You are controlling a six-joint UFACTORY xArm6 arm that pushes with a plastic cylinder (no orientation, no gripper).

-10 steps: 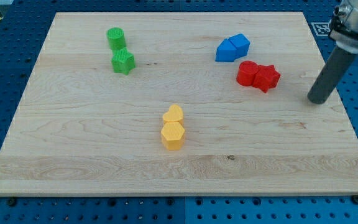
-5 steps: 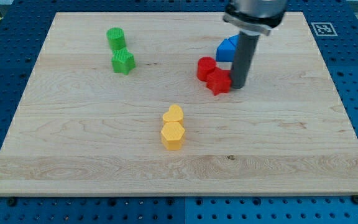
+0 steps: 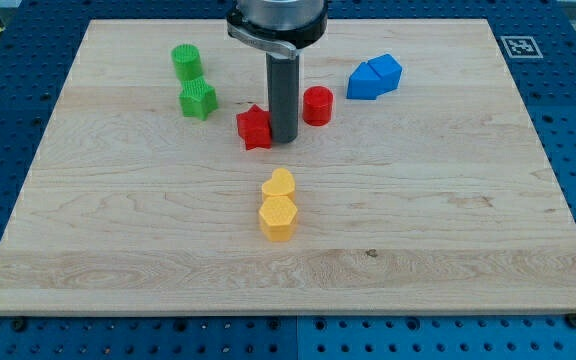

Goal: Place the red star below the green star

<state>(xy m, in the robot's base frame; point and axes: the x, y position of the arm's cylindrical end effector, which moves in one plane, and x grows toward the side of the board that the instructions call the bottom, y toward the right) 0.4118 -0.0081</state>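
The red star [image 3: 254, 127] lies near the board's middle, right of and slightly below the green star [image 3: 198, 99]. My tip [image 3: 283, 139] rests on the board touching the red star's right side. A red cylinder [image 3: 317, 105] stands apart, up and to the right of the rod. A green cylinder [image 3: 186, 62] sits just above the green star.
Two blue blocks [image 3: 375, 78] sit together at the upper right. A yellow heart [image 3: 279, 184] and a yellow hexagon [image 3: 278, 217] sit together below the red star. The wooden board [image 3: 88, 250] lies on a blue pegboard.
My tip swept left from the board's right edge, pushing the red star leftward toward the green star. The red cylinder was carried left a way, then left behind.
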